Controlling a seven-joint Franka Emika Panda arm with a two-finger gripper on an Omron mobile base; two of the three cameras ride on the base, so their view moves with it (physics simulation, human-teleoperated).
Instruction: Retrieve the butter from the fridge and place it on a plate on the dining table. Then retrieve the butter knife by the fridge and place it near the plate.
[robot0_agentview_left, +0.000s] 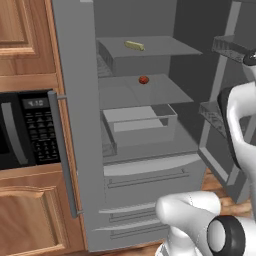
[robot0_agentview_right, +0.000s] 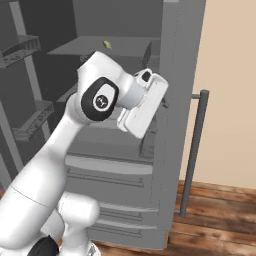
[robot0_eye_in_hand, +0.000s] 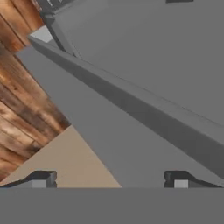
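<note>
The fridge (robot0_agentview_left: 150, 170) stands with both doors swung open. The butter (robot0_agentview_left: 134, 45), a small pale-yellow stick, lies on the top shelf; in the right base view the butter (robot0_agentview_right: 107, 44) shows above and behind my arm. My white hand (robot0_agentview_right: 144, 100) hangs in front of the fridge's right side, lower than the butter and well short of it. In the hand view my gripper (robot0_eye_in_hand: 109, 179) is open, nothing between its fingertips (robot0_eye_in_hand: 41, 178), facing a grey fridge panel (robot0_eye_in_hand: 144, 65). The plate, the dining table and the butter knife are out of view.
A small round red item (robot0_agentview_left: 143, 80) sits on the middle shelf, above a clear drawer (robot0_agentview_left: 142, 125). A black microwave (robot0_agentview_left: 25, 130) is set in wooden cabinets to the left. The open right door's handle (robot0_agentview_right: 192, 150) stands before a beige wall (robot0_agentview_right: 230, 75), over wooden floor (robot0_agentview_right: 215, 220).
</note>
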